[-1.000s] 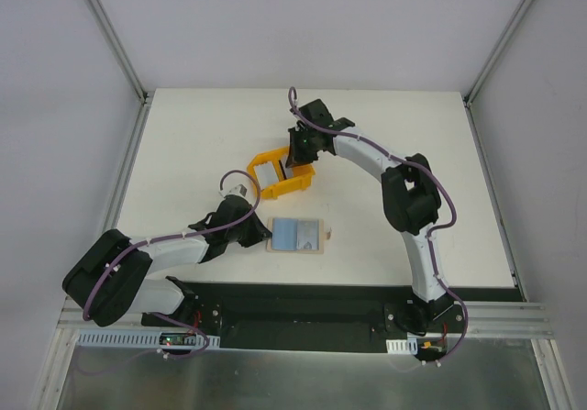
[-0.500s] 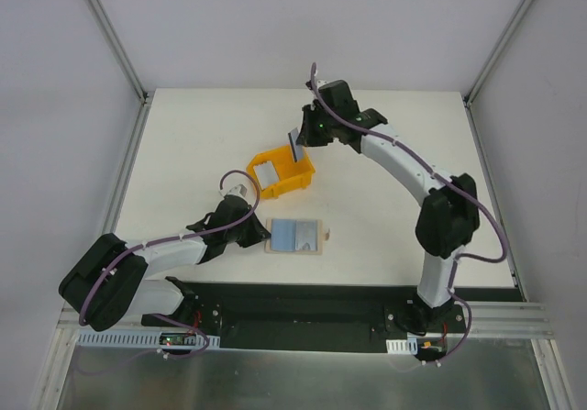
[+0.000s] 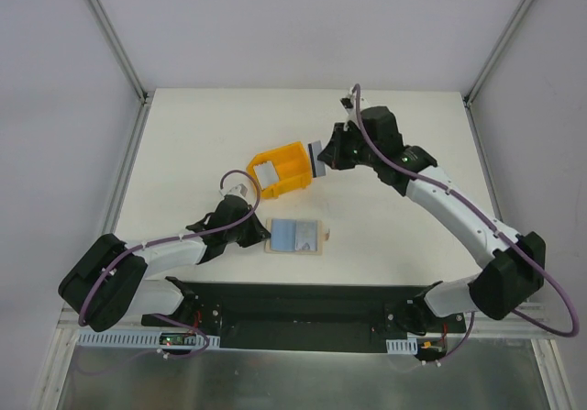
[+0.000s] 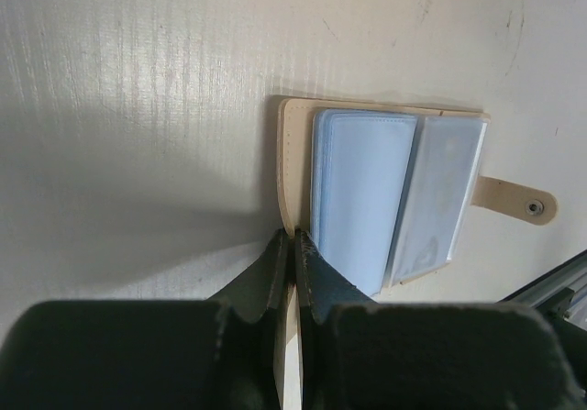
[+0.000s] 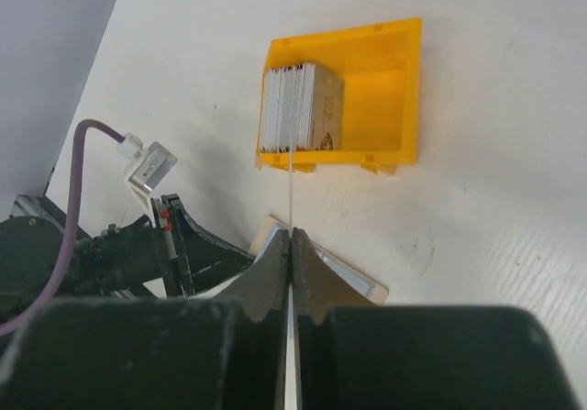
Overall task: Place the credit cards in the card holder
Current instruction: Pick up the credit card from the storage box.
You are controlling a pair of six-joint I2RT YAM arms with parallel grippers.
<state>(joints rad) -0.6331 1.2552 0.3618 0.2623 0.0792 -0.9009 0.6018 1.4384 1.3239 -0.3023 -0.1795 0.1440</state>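
The beige card holder (image 3: 312, 249) lies open near the table's front, its pale blue sleeves (image 4: 362, 190) facing up and its snap tab (image 4: 514, 199) on the right. My left gripper (image 4: 293, 238) is shut on the holder's left beige edge (image 4: 288, 153), low on the table (image 3: 260, 236). A stack of credit cards (image 5: 298, 107) stands on edge in the yellow bin (image 5: 376, 43). Above and to the right of the bin (image 3: 292, 158), my right gripper (image 3: 327, 156) is shut on one credit card (image 3: 317, 160), which shows edge-on as a thin line (image 5: 291, 194) between the fingers.
The left arm (image 5: 119, 245) and its cable reach in below the bin, left of the holder. The white table (image 3: 413, 227) ends at a black rail at the front. Grey walls with metal posts enclose the back and sides.
The right gripper rose out of the yellow bin with one card and swung right, the whole right arm stretching out to the right. The left gripper stayed on the holder's edge.
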